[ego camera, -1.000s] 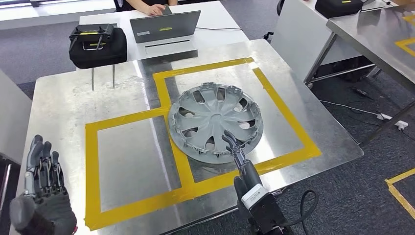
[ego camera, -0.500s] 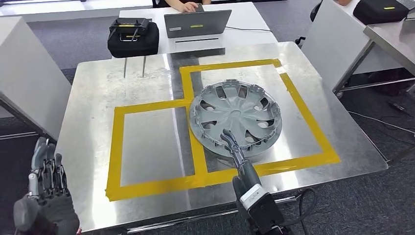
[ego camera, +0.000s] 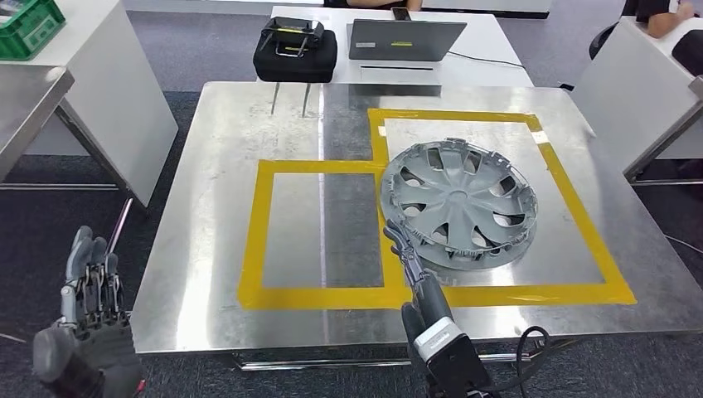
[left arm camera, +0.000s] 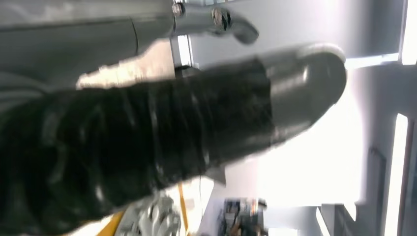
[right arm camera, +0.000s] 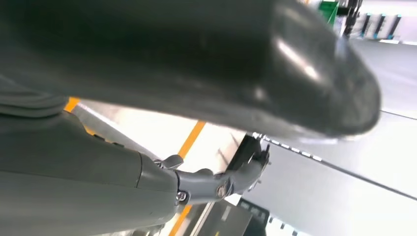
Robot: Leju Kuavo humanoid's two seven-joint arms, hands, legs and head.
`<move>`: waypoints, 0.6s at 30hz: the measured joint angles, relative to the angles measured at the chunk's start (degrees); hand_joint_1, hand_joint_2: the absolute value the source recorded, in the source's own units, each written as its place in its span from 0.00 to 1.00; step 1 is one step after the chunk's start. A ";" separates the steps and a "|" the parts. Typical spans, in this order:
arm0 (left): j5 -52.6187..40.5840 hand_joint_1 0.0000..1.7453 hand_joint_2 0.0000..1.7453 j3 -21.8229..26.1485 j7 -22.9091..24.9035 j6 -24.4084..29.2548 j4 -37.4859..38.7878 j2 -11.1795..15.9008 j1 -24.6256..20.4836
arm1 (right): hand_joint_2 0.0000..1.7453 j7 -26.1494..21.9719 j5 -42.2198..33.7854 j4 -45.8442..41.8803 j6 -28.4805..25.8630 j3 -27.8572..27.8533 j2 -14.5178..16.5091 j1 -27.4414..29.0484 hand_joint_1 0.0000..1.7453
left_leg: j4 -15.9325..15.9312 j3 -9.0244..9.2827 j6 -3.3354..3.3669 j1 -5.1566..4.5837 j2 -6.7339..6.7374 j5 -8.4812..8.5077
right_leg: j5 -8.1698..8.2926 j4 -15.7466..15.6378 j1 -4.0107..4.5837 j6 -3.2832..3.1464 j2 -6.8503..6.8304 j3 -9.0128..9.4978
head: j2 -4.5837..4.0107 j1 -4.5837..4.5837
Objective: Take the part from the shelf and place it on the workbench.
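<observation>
The part, a grey plastic hubcap (ego camera: 460, 203), lies flat on the steel workbench (ego camera: 215, 207), inside the right-hand square of yellow tape (ego camera: 253, 232). My right hand (ego camera: 412, 269) reaches over the bench's near edge, its fingers stretched out, with the fingertips at the hubcap's near left rim. In the right wrist view the thumb (right arm camera: 221, 64) stands well apart from a finger (right arm camera: 231, 179), and nothing is gripped. My left hand (ego camera: 87, 319) is off the bench at its near left corner, fingers straight and pointing away from me, holding nothing. It also shows up close and blurred (left arm camera: 147, 132).
A black bag (ego camera: 296, 51) and an open laptop (ego camera: 404, 40) sit on a white table behind the bench. A green crate (ego camera: 29, 25) stands on a table at far left. Another table and a person's arm (ego camera: 663, 21) are at the far right.
The whole picture has slid to the right, so the camera has turned left. My right fingertips, which lay over the hubcap's face, are now at its rim. The hubcap stays on the bench.
</observation>
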 joint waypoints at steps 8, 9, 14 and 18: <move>1.33 0.00 0.00 0.00 -0.87 -1.22 0.92 -0.05 -0.63 | 0.00 0.33 0.32 -1.03 -1.28 -0.05 -0.88 0.79 0.00 | -0.37 -3.00 -0.83 -1.05 -3.15 3.55 | 0.84 -4.64 2.01 -3.23 2.01 4.62 | 0.01 1.39; 1.43 0.00 0.00 0.00 -0.90 -1.34 0.95 -0.04 -0.63 | 0.00 0.33 0.32 -1.08 -1.34 -0.06 -0.90 0.80 0.00 | -0.53 -2.99 -1.22 -0.92 -3.12 3.85 | 1.32 -4.97 1.96 -3.49 1.89 4.54 | 0.00 1.43; 2.83 0.00 0.00 0.01 -1.16 -2.79 1.32 -0.05 -0.89 | 0.00 0.67 0.30 -1.40 -1.90 -0.12 -0.94 0.98 0.00 | 9.42 -6.77 -2.39 -0.84 -1.97 -4.35 | 4.22 -6.11 1.59 -4.75 1.01 3.69 | 0.01 0.21; 3.51 0.00 0.00 0.05 -1.22 -3.99 1.80 -0.08 -1.09 | 0.00 1.34 0.39 -1.45 -2.42 -0.13 -1.13 1.38 0.00 | 10.41 -3.49 -2.52 -0.80 -1.54 -4.98 | 5.60 -5.58 1.61 -4.39 0.69 1.46 | 0.01 -0.40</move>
